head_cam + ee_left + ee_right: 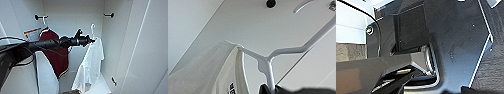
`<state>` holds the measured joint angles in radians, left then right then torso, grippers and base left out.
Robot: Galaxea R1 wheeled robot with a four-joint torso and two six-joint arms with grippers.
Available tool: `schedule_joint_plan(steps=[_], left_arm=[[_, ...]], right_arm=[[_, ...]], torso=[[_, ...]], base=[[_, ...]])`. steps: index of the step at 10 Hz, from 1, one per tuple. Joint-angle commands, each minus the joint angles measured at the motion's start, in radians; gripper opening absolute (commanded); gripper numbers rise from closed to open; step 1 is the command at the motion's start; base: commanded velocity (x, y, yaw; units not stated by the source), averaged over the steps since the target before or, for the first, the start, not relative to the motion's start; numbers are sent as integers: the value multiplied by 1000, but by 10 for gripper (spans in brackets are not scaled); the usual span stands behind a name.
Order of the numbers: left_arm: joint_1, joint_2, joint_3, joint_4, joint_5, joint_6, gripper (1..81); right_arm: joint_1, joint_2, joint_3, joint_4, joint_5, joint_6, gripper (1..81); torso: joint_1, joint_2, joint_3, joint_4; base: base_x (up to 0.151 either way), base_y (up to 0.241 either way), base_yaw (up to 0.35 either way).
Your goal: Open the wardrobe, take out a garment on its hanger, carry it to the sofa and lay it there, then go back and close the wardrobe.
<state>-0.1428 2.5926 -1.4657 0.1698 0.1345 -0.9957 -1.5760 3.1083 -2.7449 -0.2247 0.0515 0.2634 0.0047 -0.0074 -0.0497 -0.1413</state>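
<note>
A: Item one, the tall white wardrobe with plain panelled walls [140, 50]: condition?

B: Standing open; interior exposed, with a small dark peg [110, 15] high on its right wall and another dark peg [38, 17] on the left; the opening step I judge complete.

A: Item two, the plain white short-sleeved shirt of thin fabric [91, 66]?

B: Inside the wardrobe, right of centre, draped on the thin white hanger with a curved hook [93, 28]; the hook rises free just below and left of the right peg, whether clear of it I cannot tell; beside it, well to the left, a dark maroon top with white trim [56, 53] on its own hanger, untouched.

A: Step in hand?

B: Taking the garment out, by my reading; the left gripper [90, 40] reaches in from the left at the hanger's neck.

A: Jaws?

B: In the left wrist view the hanger's upright stem [270, 72] runs down between two dark fingertips [264, 89], which appear pinched on it; shirt hanging just beside.

A: The next move calls for?

B: Lifting so the hook clears the peg; drawing straight back; keeping the loose cloth off the door edge.

A: Right gripper?

B: State not discernible.
</note>
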Motion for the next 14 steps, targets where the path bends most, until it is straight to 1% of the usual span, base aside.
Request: schedule_joint_plan(steps=[1, 4, 5, 9, 11, 12, 13, 14], left_arm=[[-162, -34, 8, 27, -42, 8, 10], [-142, -20, 13, 42, -41, 8, 10], [-140, -2, 5, 47, -39, 8, 10], [-145, 92, -62, 71, -41, 9, 10], [-142, 160, -73, 77, -33, 11, 10], [-139, 195, -73, 103, -18, 11, 10], [-134, 212, -67, 119, 10, 9, 10], [-133, 209, -58, 120, 4, 9, 10]], right_arm=[[36, 14, 8, -12, -56, -6, 811], [38, 14, 8, -13, -56, -6, 811], [38, 14, 8, -13, -58, -6, 811], [38, 14, 8, -12, -56, -6, 811], [38, 14, 8, -12, -56, -6, 811], [36, 14, 8, -10, -56, -6, 811], [36, 14, 8, -10, -55, -6, 811], [35, 14, 8, -10, -53, -6, 811]], torso=[[0, 0, 0, 0], [0, 0, 0, 0], [0, 0, 0, 0], [-1, 0, 0, 0], [-1, 0, 0, 0], [-1, 0, 0, 0], [-1, 0, 0, 0], [-1, 0, 0, 0]], base=[[-68, 0, 0], [-67, 0, 0], [0, 0, 0], [0, 0, 0], [0, 0, 0], [0, 0, 0], [0, 0, 0], [0, 0, 0]])
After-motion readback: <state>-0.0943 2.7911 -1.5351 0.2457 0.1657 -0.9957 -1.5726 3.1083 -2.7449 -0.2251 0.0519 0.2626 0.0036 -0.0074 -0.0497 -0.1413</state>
